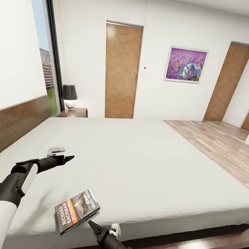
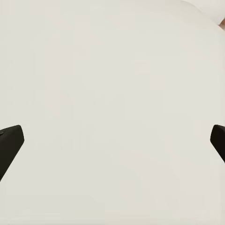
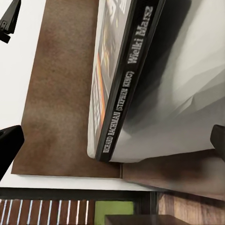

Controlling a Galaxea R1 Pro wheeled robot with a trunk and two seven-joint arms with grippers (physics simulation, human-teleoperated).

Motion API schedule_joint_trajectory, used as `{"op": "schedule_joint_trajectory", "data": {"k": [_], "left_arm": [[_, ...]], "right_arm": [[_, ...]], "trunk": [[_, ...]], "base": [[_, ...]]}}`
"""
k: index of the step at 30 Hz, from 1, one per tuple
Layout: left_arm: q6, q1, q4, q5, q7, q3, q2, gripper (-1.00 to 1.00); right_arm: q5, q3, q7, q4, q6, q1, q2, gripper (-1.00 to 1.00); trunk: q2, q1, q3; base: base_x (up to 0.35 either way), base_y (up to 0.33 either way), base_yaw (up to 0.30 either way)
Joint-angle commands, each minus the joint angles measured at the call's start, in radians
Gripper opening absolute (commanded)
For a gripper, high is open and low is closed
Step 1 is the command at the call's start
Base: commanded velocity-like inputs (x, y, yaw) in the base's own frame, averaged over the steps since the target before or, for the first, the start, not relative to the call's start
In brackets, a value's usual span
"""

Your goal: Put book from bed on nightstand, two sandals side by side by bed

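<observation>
The book (image 1: 77, 210) lies flat on the pale mattress of the bed (image 1: 143, 164), at its near edge, cover up with white "RICHARD BACHMAN" lettering. My right gripper (image 1: 94, 227) hovers just in front of it, open. In the right wrist view the book's spine (image 3: 118, 89) sits between the spread fingers (image 3: 9, 147). My left gripper (image 1: 69, 158) hangs open over bare mattress (image 2: 112, 93), some way beyond the book toward the headboard (image 1: 15, 124). A nightstand (image 1: 75, 112) stands at the far corner of the bed. The sandals are out of view.
A black-shaded lamp (image 1: 69, 96) stands on the nightstand beside a tall window (image 1: 47, 57). Brown doors (image 1: 121, 71) and a lavender picture (image 1: 185, 65) line the far wall. Wood-plank floor (image 1: 221, 144) runs along the bed's right side.
</observation>
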Motion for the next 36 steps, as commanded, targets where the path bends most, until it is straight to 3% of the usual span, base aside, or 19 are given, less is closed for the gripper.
{"op": "schedule_joint_trajectory", "data": {"k": [1,27,36], "left_arm": [[0.008,-0.001,-0.001,0.006,-0.002,0.002,0.000,1.00],[0.007,0.000,-0.001,0.006,-0.002,0.002,0.000,1.00],[0.007,-0.001,-0.001,0.006,-0.002,0.002,0.000,1.00]], "right_arm": [[-0.010,0.002,0.002,0.001,0.007,-0.001,0.000,1.00],[-0.011,0.032,0.007,0.001,0.003,-0.001,0.000,1.00],[-0.011,0.034,0.007,0.001,0.003,-0.001,0.000,1.00]], "trunk": [[0.000,0.000,-0.001],[0.000,0.000,-0.005],[0.000,0.000,-0.005]], "base": [[0.000,0.000,0.000],[0.000,0.000,0.001],[0.000,0.000,0.168]]}}
